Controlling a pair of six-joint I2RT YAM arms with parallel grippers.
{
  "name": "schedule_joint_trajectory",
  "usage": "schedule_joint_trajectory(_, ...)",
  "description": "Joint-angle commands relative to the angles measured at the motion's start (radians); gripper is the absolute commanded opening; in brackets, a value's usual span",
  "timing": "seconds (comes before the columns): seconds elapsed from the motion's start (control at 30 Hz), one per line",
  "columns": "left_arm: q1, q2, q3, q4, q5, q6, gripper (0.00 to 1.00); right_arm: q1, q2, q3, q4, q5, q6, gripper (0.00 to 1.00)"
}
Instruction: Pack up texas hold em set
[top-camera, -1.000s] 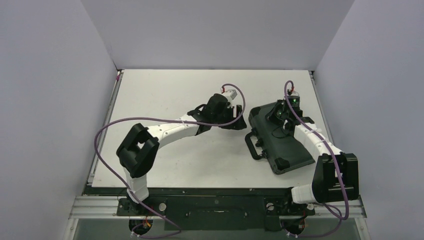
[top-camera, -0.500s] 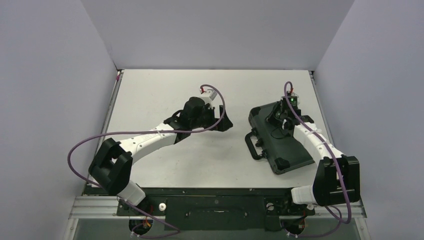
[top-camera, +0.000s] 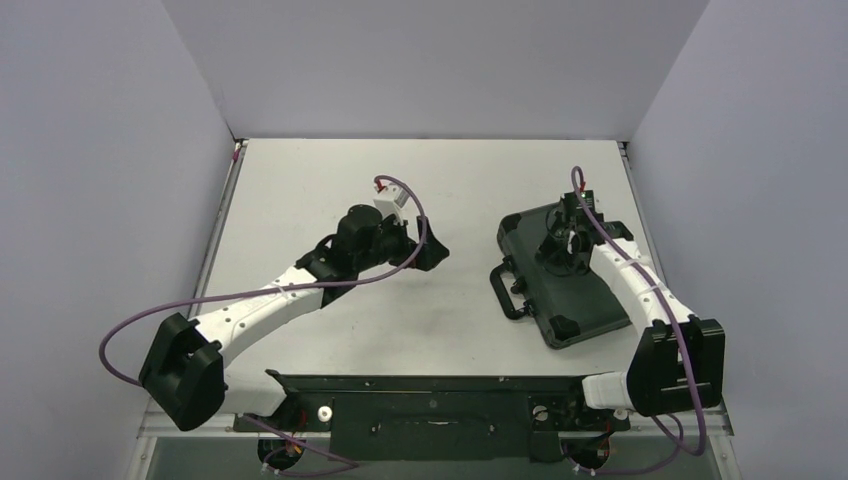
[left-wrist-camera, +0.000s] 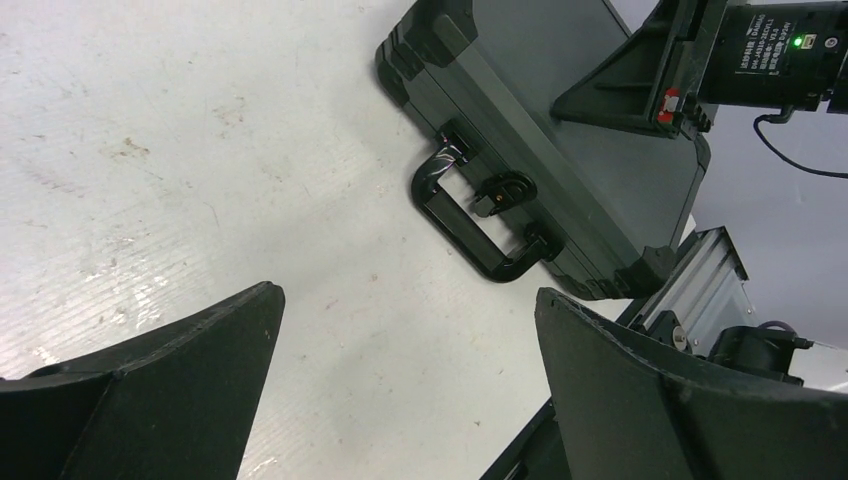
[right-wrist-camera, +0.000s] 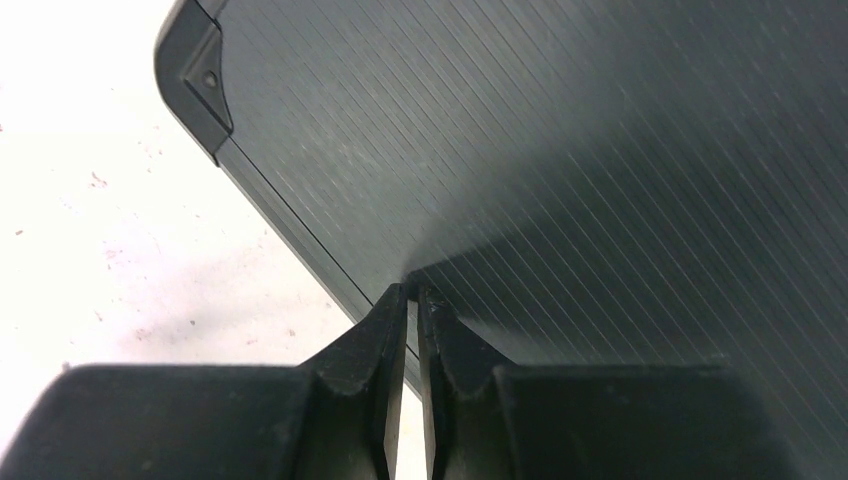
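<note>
The black case (top-camera: 570, 295) lies closed on the right of the table, its handle (top-camera: 503, 290) facing left. It also shows in the left wrist view (left-wrist-camera: 560, 130) with its handle (left-wrist-camera: 478, 232), and its ribbed lid fills the right wrist view (right-wrist-camera: 560, 150). My right gripper (top-camera: 556, 250) is shut, empty, its tips resting on the lid near the left edge. My left gripper (top-camera: 430, 254) is open and empty over bare table left of the case (left-wrist-camera: 405, 300). Chips, discs, cards and dice are out of view.
The white table (top-camera: 400, 180) is walled by grey panels on the left, back and right. A black rail (top-camera: 430, 400) with the arm bases runs along the near edge.
My left arm has drawn back to the left, away from the case, gripper open. My right gripper has stayed on the case lid.
</note>
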Motion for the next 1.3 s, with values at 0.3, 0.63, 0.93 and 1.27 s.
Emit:
schedule_joint_trajectory(0.3, 0.034, -0.262, -0.123, -0.014, -0.271, 0.088, 0.96, 0.007, -0.086, 0.040, -0.253, 0.047, -0.020, 0.11)
schedule_joint_trajectory(0.63, 0.140, -0.459, -0.293, -0.015, -0.590, 0.313, 0.96, 0.007, -0.186, 0.118, -0.265, 0.026, -0.071, 0.22)
schedule_joint_trajectory(0.93, 0.339, -0.494, -0.486, 0.107, -0.676, 0.404, 0.96, 0.007, -0.231, 0.205, -0.290, 0.018, -0.128, 0.43)
schedule_joint_trajectory(1.27, 0.470, -0.397, -0.700, 0.494, -0.616, 0.421, 0.96, 0.007, -0.286, 0.256, -0.289, 0.001, -0.145, 0.69)
